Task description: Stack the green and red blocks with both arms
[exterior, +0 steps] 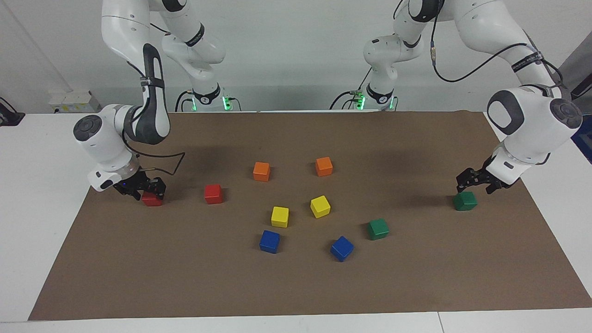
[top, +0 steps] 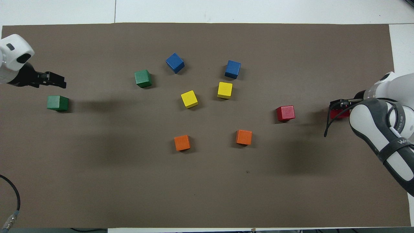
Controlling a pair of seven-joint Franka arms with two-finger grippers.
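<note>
A red block [exterior: 151,200] lies at the right arm's end of the mat; my right gripper [exterior: 147,188] is down on it, fingers open either side of its top. In the overhead view the right gripper [top: 338,106] hides most of that red block [top: 340,115]. A second red block [exterior: 213,194] [top: 285,113] lies beside it, toward the middle. My left gripper [exterior: 476,184] [top: 59,81] is open well above a green block [exterior: 465,201] [top: 57,103] at the left arm's end. The other green block [exterior: 378,229] [top: 143,78] lies farther from the robots.
Two orange cubes [exterior: 261,171] [exterior: 323,166], two yellow cubes [exterior: 280,216] [exterior: 320,206] and two blue cubes [exterior: 269,241] [exterior: 342,248] lie spread over the middle of the brown mat [exterior: 296,286]. White table shows around the mat.
</note>
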